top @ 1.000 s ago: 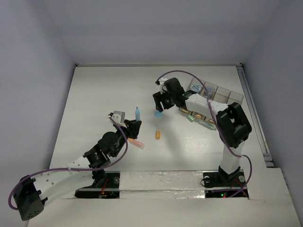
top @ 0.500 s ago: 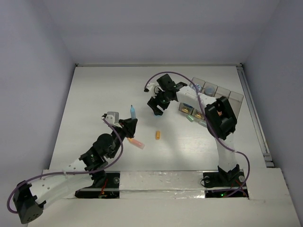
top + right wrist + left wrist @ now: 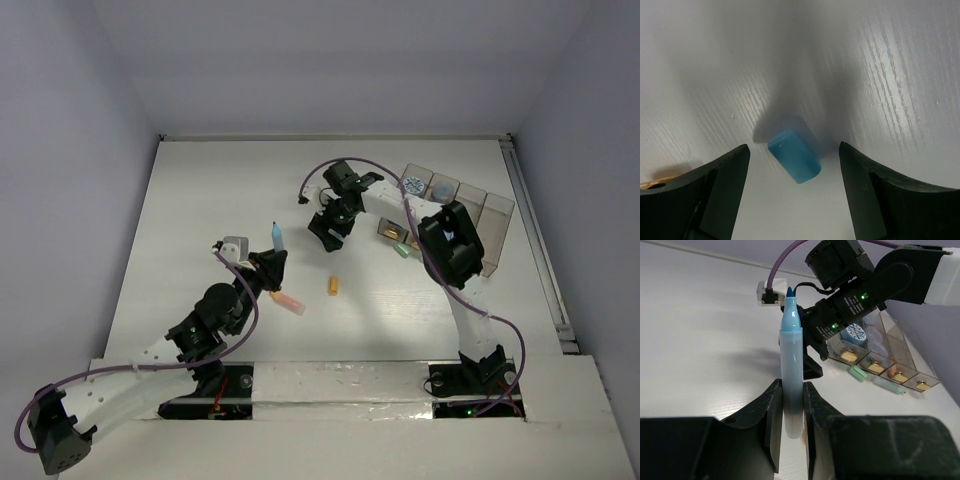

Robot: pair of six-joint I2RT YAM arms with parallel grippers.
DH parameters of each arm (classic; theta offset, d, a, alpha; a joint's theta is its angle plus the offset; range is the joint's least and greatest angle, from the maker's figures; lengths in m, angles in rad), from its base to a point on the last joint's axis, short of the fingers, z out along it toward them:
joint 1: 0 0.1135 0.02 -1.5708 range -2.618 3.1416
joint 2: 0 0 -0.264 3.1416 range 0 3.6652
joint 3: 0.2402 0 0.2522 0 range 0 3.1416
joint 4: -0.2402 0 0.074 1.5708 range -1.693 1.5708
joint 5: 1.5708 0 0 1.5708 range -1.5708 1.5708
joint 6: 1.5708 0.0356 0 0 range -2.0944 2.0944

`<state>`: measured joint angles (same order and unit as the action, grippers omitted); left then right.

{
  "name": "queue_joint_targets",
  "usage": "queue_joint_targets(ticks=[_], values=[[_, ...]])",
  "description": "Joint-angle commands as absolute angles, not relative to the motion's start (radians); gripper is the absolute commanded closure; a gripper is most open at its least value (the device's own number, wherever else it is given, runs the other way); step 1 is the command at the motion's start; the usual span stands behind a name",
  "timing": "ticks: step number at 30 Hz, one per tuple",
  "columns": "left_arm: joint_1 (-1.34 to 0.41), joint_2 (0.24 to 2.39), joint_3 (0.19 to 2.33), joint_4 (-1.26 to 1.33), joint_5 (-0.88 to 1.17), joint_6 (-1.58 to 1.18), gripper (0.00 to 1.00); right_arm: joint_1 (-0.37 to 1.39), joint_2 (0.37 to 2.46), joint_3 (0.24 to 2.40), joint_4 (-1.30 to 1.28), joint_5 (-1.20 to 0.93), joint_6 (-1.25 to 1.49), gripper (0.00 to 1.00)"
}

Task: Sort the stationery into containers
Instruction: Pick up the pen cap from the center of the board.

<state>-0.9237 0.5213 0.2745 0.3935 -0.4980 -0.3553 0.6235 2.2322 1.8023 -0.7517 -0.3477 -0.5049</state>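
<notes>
My left gripper (image 3: 272,262) is shut on a pale blue uncapped pen (image 3: 277,237) and holds it upright above the table; the pen sits between the jaws in the left wrist view (image 3: 791,365). My right gripper (image 3: 328,230) is open and points down at a short blue stick (image 3: 794,156) that lies on the table between its jaws without touching them. The clear organiser box (image 3: 497,215) stands at the far right, with round tubs (image 3: 413,184) in its left compartments. It also shows in the left wrist view (image 3: 900,360).
A small orange stick (image 3: 333,285) lies mid-table and a pink-orange stick (image 3: 288,301) lies next to my left gripper. Pale green sticks (image 3: 403,250) lie in front of the box, also in the left wrist view (image 3: 858,372). Walls enclose the table.
My right gripper has moved left and down over the blue stick. My left gripper has shifted slightly left with the pen still in it.
</notes>
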Motion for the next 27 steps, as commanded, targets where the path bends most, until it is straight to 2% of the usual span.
queue_joint_targets(ticks=[1, 7, 8, 13, 17, 20, 27], values=[[-0.914, 0.503, 0.275, 0.417, -0.512, -0.341, 1.0, 0.638, 2.253, 1.833, -0.778, -0.325, -0.508, 0.23], [-0.914, 0.499, 0.273, 0.417, -0.511, -0.342, 1.0, 0.638, 2.249, 1.801, -0.703, -0.22, -0.469, 0.36], [-0.914, 0.499, 0.275, 0.417, -0.511, -0.342, 1.0, 0.638, 2.249, 1.789, -0.698, -0.204, -0.465, 0.46], [-0.914, 0.494, 0.273, 0.417, -0.508, -0.342, 1.0, 0.658, 2.238, 1.747, -0.638, -0.088, -0.44, 0.5], [-0.914, 0.503, 0.275, 0.419, -0.505, -0.342, 1.0, 0.667, 2.224, 1.71, -0.589, -0.086, -0.42, 0.51], [-0.914, 0.509, 0.273, 0.42, -0.503, -0.344, 1.0, 0.667, 2.227, 1.701, -0.591, -0.08, -0.39, 0.66], [-0.914, 0.52, 0.27, 0.43, -0.491, -0.347, 1.0, 0.667, 2.143, 1.586, -0.473, -0.037, -0.292, 0.9]])
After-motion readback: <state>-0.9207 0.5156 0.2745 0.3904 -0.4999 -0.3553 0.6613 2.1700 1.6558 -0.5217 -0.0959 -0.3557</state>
